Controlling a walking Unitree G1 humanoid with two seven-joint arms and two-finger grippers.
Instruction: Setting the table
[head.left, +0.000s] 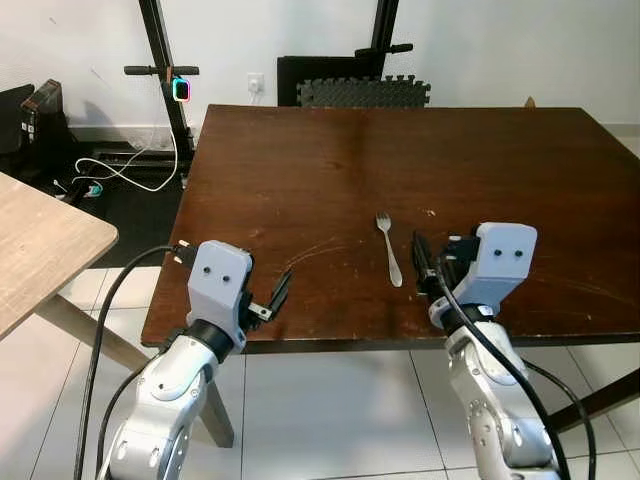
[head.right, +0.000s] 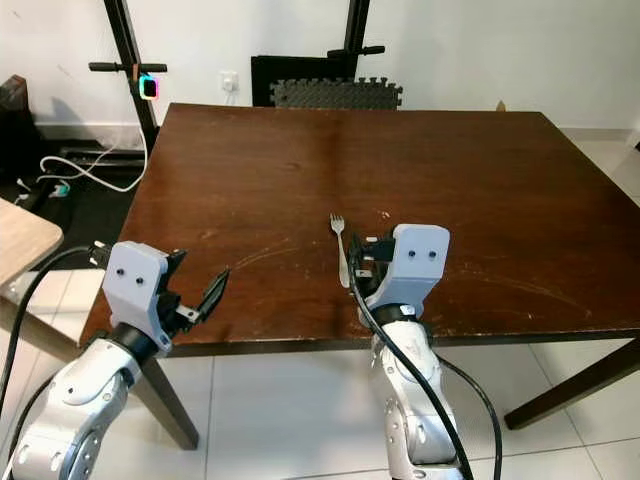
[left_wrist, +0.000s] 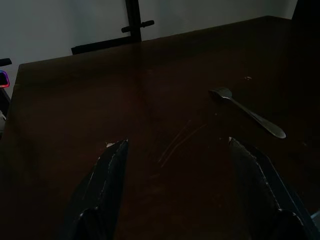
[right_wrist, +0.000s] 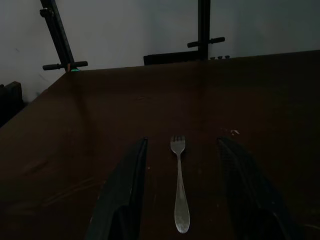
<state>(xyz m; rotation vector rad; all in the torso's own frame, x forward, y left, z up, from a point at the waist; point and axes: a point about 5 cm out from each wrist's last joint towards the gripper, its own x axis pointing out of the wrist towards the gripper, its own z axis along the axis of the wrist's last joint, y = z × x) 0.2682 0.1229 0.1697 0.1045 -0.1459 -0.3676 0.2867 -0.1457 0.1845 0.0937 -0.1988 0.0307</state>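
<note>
We see the slim silver metal fork (right_wrist: 179, 190) lying on the dark brown wooden tabletop (head.left: 300, 170), just left of our right tool's (right_wrist: 181, 200) spread fingers; our left tool (left_wrist: 180, 195) is released too.

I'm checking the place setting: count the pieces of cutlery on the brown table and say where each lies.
1. A single fork lies on the dark table near its front edge, tines pointing away from the robot, just left of the open right gripper.
</note>
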